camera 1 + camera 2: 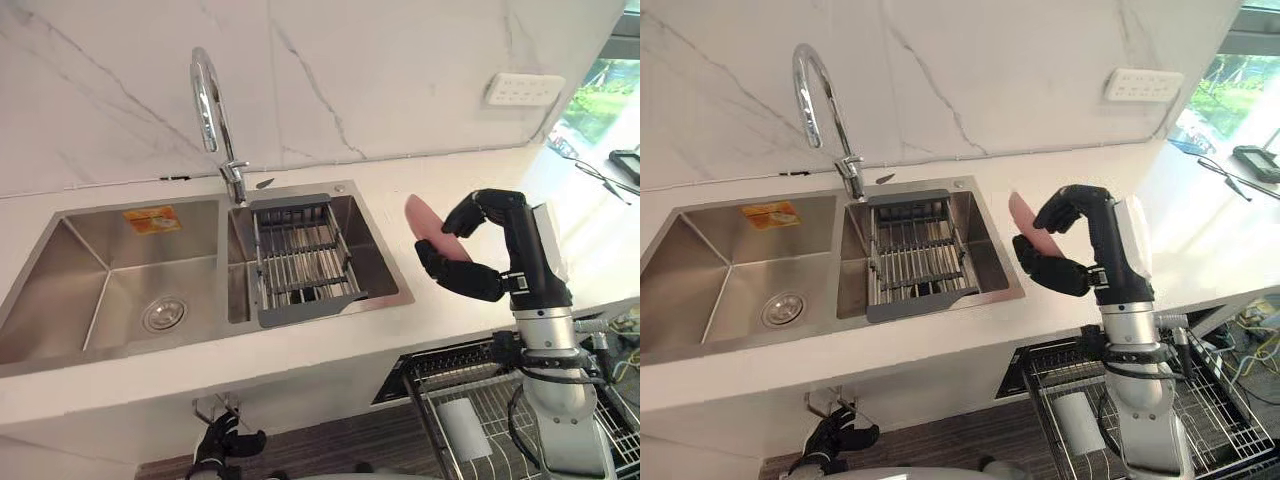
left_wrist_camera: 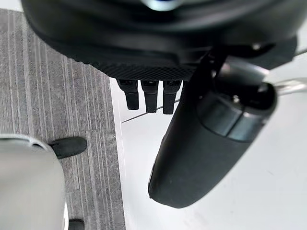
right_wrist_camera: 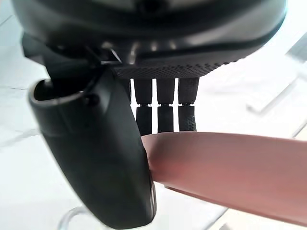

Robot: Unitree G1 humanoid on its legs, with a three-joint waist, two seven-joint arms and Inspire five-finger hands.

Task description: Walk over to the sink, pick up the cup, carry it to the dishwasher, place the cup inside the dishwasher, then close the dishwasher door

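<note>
The pink cup (image 1: 425,222) is in the right hand (image 1: 527,250), lying on its side between the curled fingers (image 1: 482,207) over it and the thumb (image 1: 462,275) under it, so that a long part of it sticks out past the fingertips. In the right wrist view the cup (image 3: 230,167) runs across the palm with the thumb (image 3: 100,158) pressed against its side and the fingers (image 3: 165,108) bent down behind it. Hand and cup show against the white desk (image 1: 450,170), just to the right of the sink (image 1: 100,270) and apart from its rim; whether the cup touches the desk cannot be told. The sink is a steel one with two basins: the left basin has a round drain (image 1: 163,314) and an orange sticker (image 1: 151,219) on its back wall, and the right basin holds a grey drying rack (image 1: 300,262) with steel bars. A curved chrome tap (image 1: 210,110) rises behind the wall between the basins. On the marbled wall above the desk sits a white socket plate (image 1: 524,89). Below the desk's front edge, under the right arm, the dishwasher (image 1: 1015,385) stands open with its wire basket (image 1: 1065,372) drawn out and a pale object (image 1: 465,428) lying in it. The left hand (image 1: 225,440) hangs low by the striped grey floor (image 2: 57,96), its fingers (image 2: 151,98) loosely bent and empty.
</note>
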